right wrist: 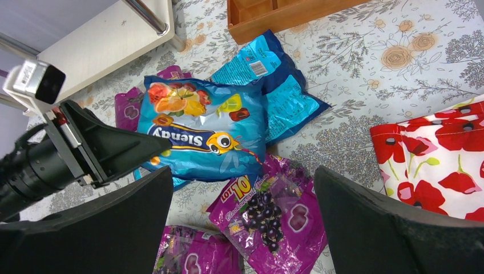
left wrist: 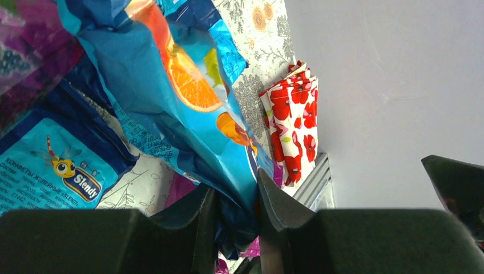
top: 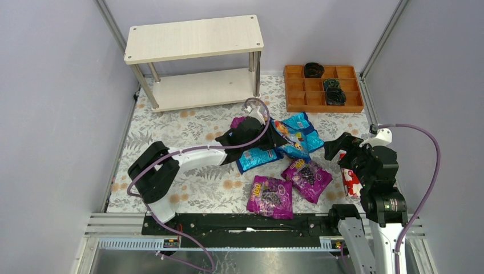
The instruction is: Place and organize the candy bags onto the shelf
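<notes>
my left gripper (left wrist: 235, 191) is pressed together on the sealed edge of a blue candy bag (left wrist: 171, 85). pinching the thin seam rather than the puffy middle is, i judge, what lets me peel this bag off the heap without dragging its neighbours. i cannot tell whether its far end is clear of the pile. the shelf (top: 194, 37) stands at the far left of the table (top: 171, 123), close behind the heap, with no bag on either board, so the organizing has not begun. my right gripper (right wrist: 242, 182) is spread wide and holds nothing, hovering on the right side near the white packet (right wrist: 439, 154) with red flowers, probably parked there to keep out of the left arm's path. the count: three blue bags, namely the one i hold, a second blue bag (top: 302, 123) just beyond it towards the orange tray (top: 297, 105), and a third blue bag (top: 257, 158) under my left wrist. then three purple: a first purple bag (top: 271, 197) and a second purple bag (top: 308, 178) flat side by side at the near edge, and what seems to be a third purple bag (top: 240, 121), only a magenta corner showing beside my left arm. one shelf with two tiers, one packet, one tray.
</notes>
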